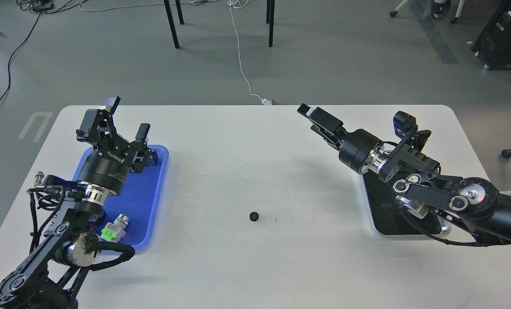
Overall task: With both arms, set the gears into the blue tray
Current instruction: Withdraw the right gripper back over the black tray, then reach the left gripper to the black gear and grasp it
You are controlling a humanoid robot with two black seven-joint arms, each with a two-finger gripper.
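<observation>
One small black gear [254,216] lies alone on the white table, near the middle and towards the front. The blue tray [150,193] sits at the left. My left gripper [126,119] hangs open over the tray's far end, fingers spread and nothing between them. My right gripper [314,116] is raised well above the table at the right, pointing up and to the left, far from the gear. Its fingers overlap from this angle, so I cannot tell them apart.
A white and silver fitting with a green end [113,229] lies at the near end of the blue tray, beside my left arm. A silver-rimmed metal tray with a black inside [386,223] sits at the right, partly under my right arm.
</observation>
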